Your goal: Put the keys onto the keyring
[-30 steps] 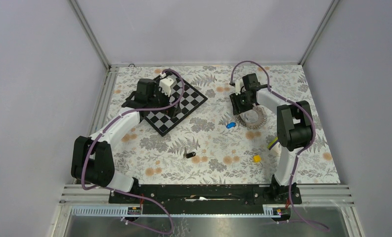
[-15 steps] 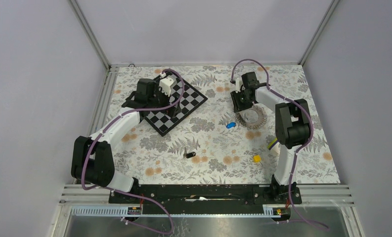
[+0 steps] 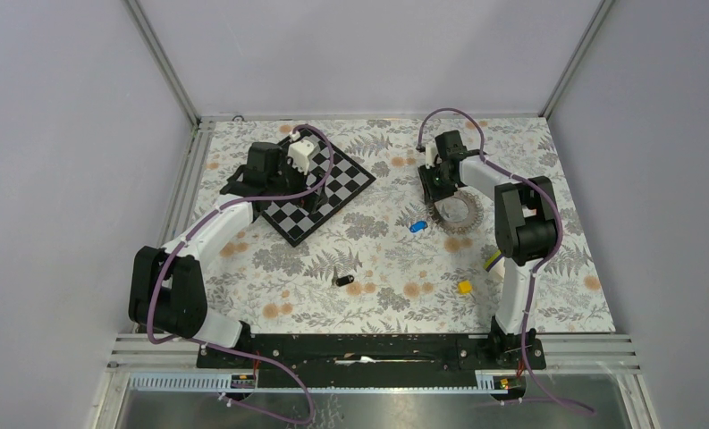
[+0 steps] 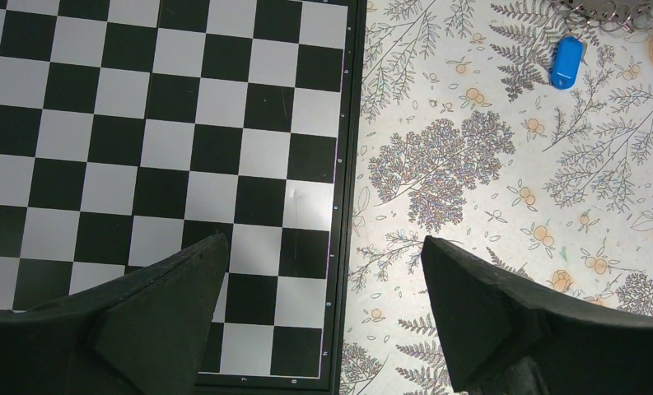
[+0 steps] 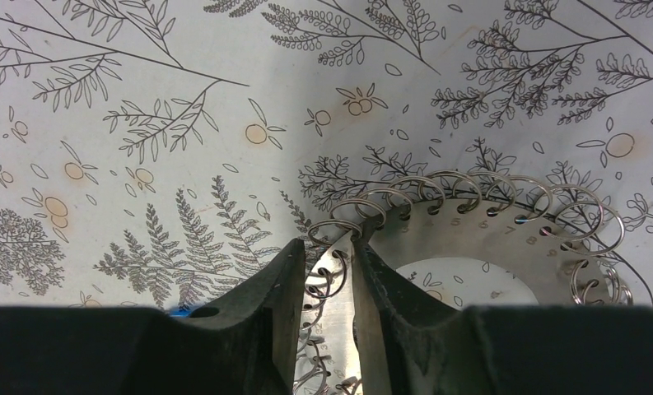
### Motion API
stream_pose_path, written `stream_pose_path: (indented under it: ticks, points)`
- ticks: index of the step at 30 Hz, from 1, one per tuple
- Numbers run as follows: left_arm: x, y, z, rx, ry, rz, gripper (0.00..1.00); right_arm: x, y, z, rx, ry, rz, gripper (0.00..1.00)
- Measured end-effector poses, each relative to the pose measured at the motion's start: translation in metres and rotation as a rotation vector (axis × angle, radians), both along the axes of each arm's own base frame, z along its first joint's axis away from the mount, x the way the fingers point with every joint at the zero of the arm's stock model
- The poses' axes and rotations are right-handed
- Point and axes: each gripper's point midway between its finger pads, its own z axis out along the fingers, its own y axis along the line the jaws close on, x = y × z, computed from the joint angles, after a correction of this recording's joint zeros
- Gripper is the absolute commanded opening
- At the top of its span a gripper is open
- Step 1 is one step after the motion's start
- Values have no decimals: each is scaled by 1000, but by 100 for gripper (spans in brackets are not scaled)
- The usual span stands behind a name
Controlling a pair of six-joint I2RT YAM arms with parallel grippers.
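Holding right fingers part open over coiled rim of keyring (image 5: pixel 471 191), holding left fingers (image 4: pixel 162 309) wide open above chessboard (image 4: pixel 142 123) with illegibly small edge markings.

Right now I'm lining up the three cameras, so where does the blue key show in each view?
Top external: blue key centre-right, just left of the keyring.
Left wrist: blue key upper right, below the keyring at the top edge.
Right wrist: only a sliver of the blue key, probably, at the bottom left of centre.
Shared landmark: the keyring.
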Motion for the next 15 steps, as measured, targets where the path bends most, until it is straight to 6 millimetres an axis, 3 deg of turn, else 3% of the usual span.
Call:
stream_pose_path:
  ticks: [15]
  points:
    - [1,0,1,-1,-5,0,99,1,-1,0,-12,-8,28,21]
